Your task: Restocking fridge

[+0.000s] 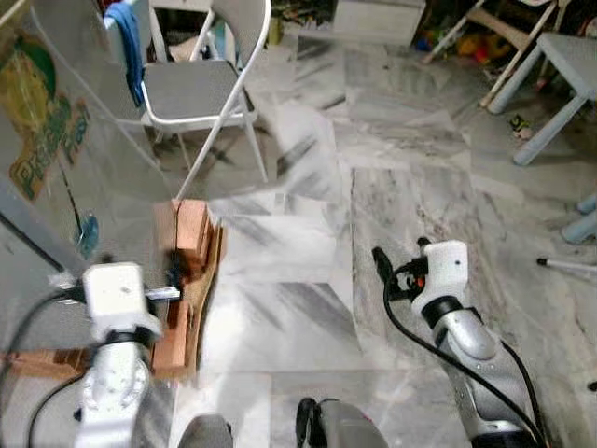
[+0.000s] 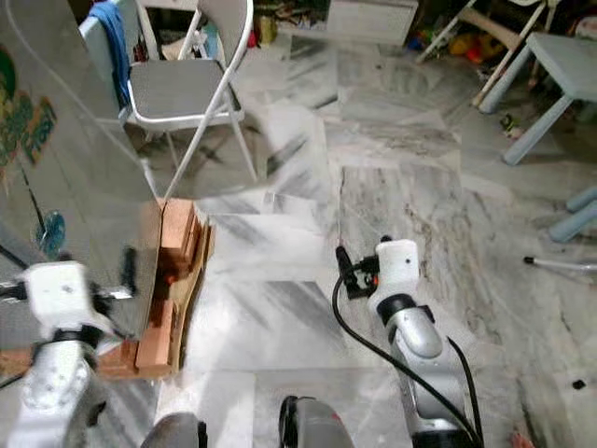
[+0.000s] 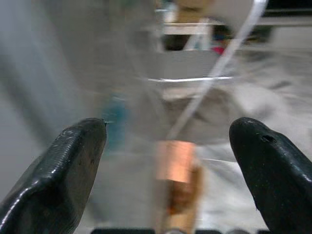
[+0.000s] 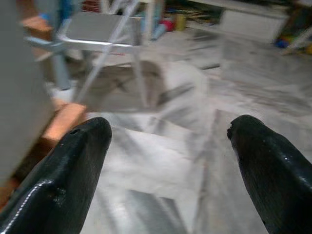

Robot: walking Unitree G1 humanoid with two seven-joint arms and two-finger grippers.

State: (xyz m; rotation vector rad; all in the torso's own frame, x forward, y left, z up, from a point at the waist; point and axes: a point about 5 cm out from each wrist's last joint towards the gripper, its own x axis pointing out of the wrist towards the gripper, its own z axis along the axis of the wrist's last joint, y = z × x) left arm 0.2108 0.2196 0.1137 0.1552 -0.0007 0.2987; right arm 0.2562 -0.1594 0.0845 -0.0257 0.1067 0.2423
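Note:
The grey fridge (image 1: 56,196) stands at my left, with a green sticker on its side, raised on orange bricks (image 1: 191,233) and wood. My left gripper (image 3: 170,161) is open and empty, held close to the fridge's near corner and pointing along its side toward the bricks. My right gripper (image 1: 401,254) is also open and empty, out over the bare marble floor (image 1: 308,308) to the right of the fridge. No food or drink item is between either pair of fingers.
A grey folding chair (image 1: 191,89) with a blue cloth (image 1: 126,37) beside it stands beyond the fridge. A light blue table (image 1: 569,65) and clutter sit at the far right. The views are blurred.

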